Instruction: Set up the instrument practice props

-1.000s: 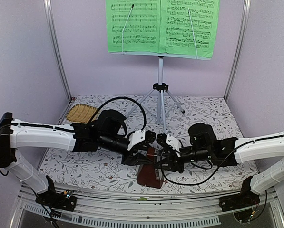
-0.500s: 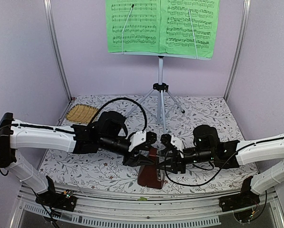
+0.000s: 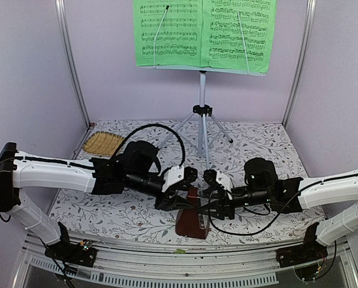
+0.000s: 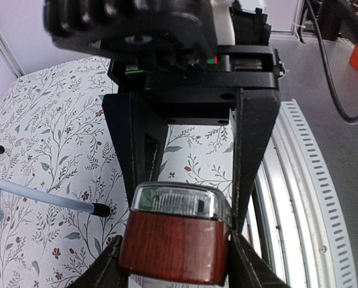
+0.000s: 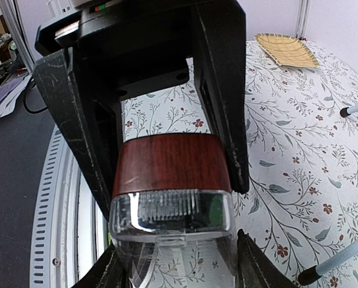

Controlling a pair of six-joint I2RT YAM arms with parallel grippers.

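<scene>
My right gripper (image 5: 176, 264) has widened around the metronome (image 3: 192, 221), which has shifted slightly right. My left gripper (image 4: 177, 264) is clamped on it. The right straddles it, grip unclear. It stands upright mid-front, so placement is probably still underway.

Bright, even light; wrist views look slightly soft up close.

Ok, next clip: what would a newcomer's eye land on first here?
The bright green sheet-music booklet spreads open on the music stand at the back. Near the front edge of the table, the left gripper and right gripper bracket the reddish-brown metronome from opposite sides.
</scene>
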